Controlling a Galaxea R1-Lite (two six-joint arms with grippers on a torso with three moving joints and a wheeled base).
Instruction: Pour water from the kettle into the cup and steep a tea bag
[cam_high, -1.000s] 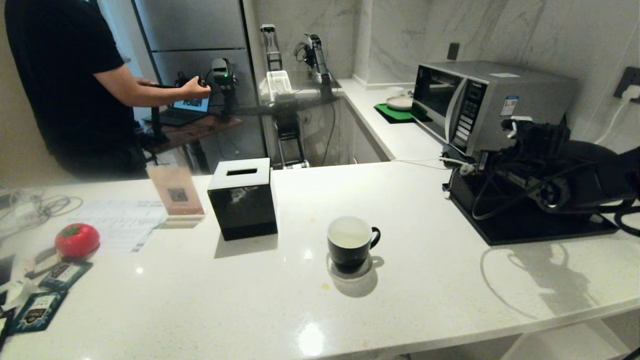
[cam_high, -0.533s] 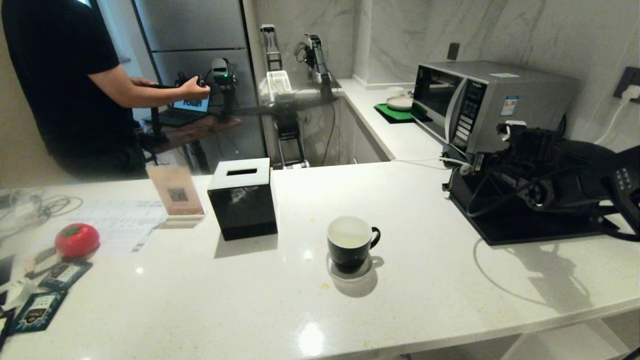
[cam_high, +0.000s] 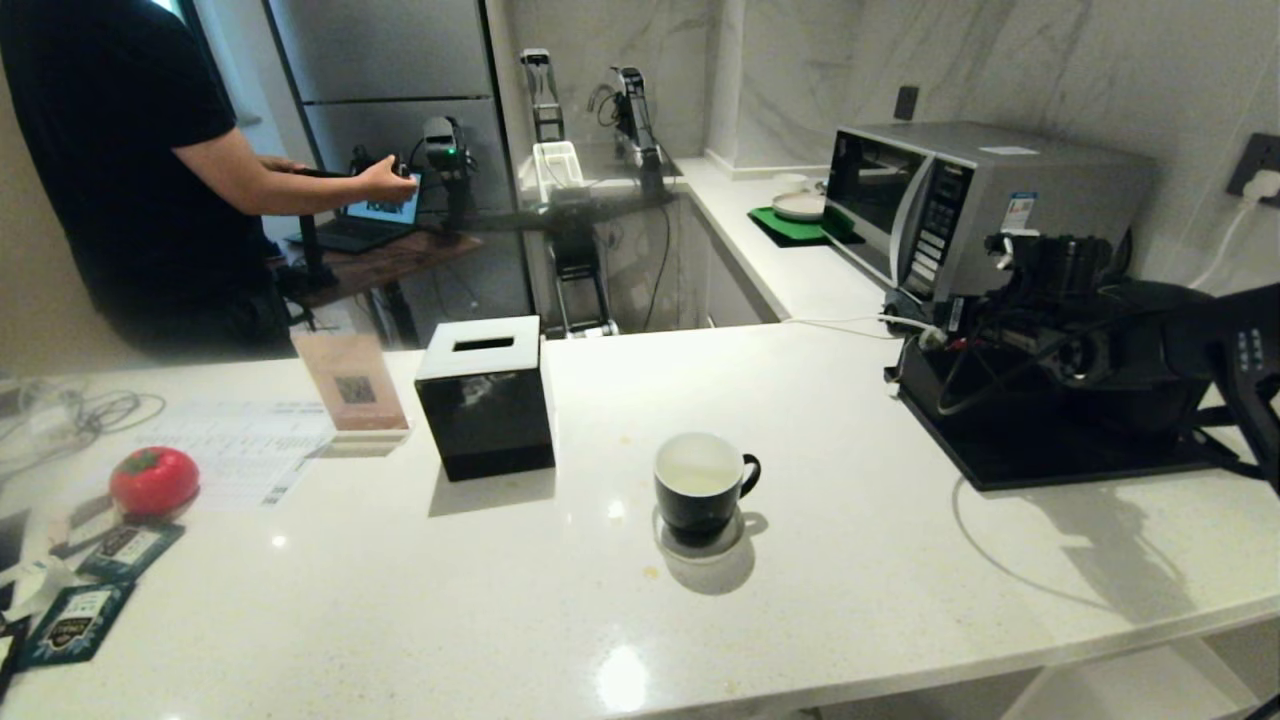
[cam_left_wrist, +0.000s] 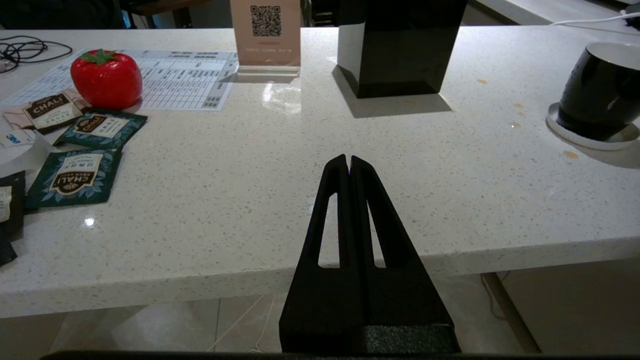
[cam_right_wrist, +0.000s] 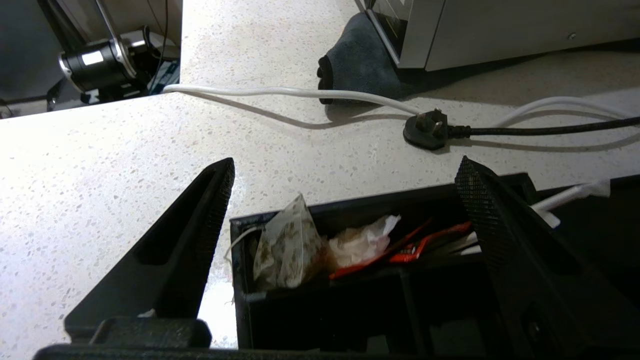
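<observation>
Since the earlier head frame the right arm, at the right edge of the picture, has shifted a little over the black tray (cam_high: 1050, 455), and its claw (cam_right_wrist: 345, 175) has gone from part-open to spread wide; the cup, the tissue box (cam_high: 487, 396) and the person at upper left have kept their places. In the right wrist view the two fingers (cam_right_wrist: 200, 225) stand far apart on either side of the tray's far left corner compartment, holding nothing. The tea bag (cam_right_wrist: 287, 245), a pale mesh pyramid, leans in that compartment at lower centre of the frame, beside crumpled white paper and red sachets (cam_right_wrist: 425, 245), its string trailing over the tray wall. The cup (cam_high: 700, 485) sits on a coaster at mid-frame in the head view, well apart from the tray, with a pale pool of water (cam_high: 695, 482) already showing inside, so pouring looks done and fetching the bag is the step in hand. To do it well, the claw should centre over the bag's peak or string, not the sachets, drop straight so neither finger catches the tray wall, close gently on the mesh, then lift clear before crossing to the cup. The kettle cannot be made out for sure behind the arm. The left claw (cam_left_wrist: 349, 162) is parked off the desk (cam_left_wrist: 250, 165) edge, pressed together and empty.
</observation>
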